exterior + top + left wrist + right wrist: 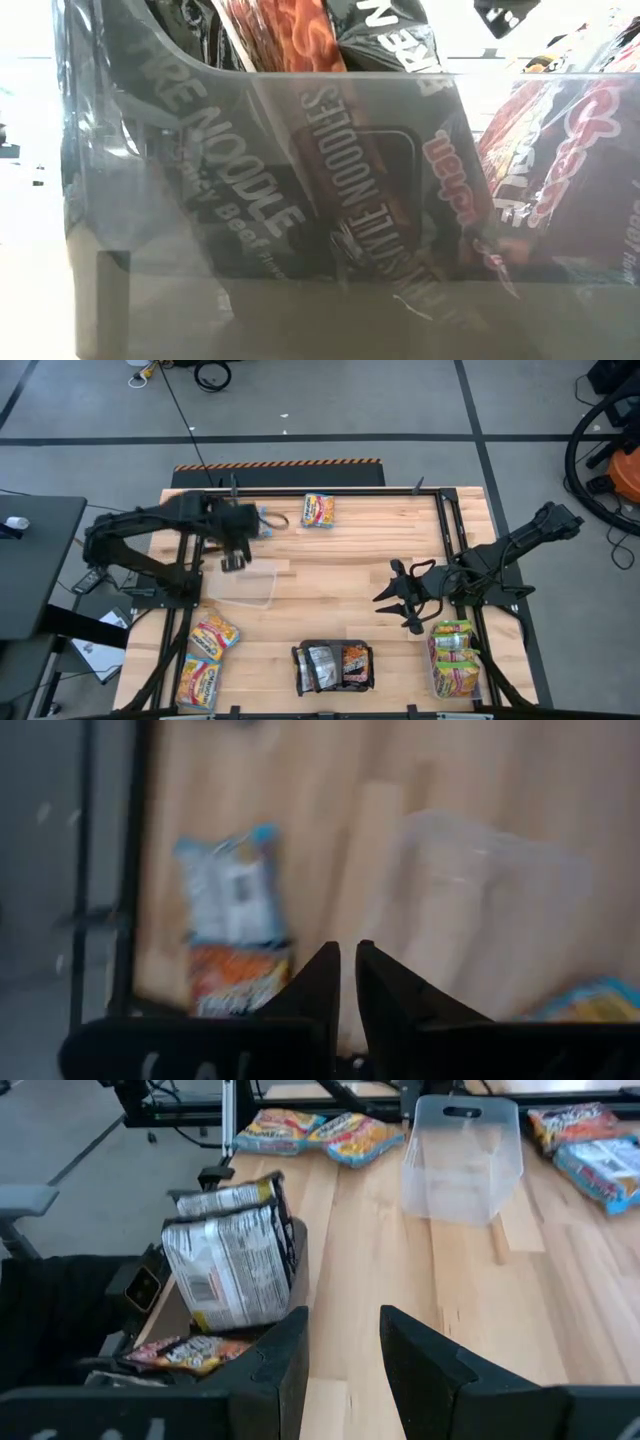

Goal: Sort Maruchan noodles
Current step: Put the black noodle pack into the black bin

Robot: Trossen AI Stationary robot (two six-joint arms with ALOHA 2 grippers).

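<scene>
Noodle sorting is partly done, with loose packets still waiting on the wooden table (pixel 340 575).

Dark packets (pixel 335 665) are standing in a tub at the near edge, yellow-green ones (pixel 455 658) are filling a tub near right, orange ones (pixel 207 655) are lying near left. The left gripper (pixel 233 561), fingers nearly pressed together and empty, is hovering over an empty clear tub (pixel 245 585); three packets (pixel 318 510) are sitting toward the far side. The right gripper (pixel 400 600) is waiting, fingers apart and empty.

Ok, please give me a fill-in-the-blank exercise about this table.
1. The clear tub by the left gripper is ____.
2. The right gripper stands ____, holding nothing.
3. The two orange packets lying together are on the table's ____ side.
Missing words: empty; open; left.
</scene>
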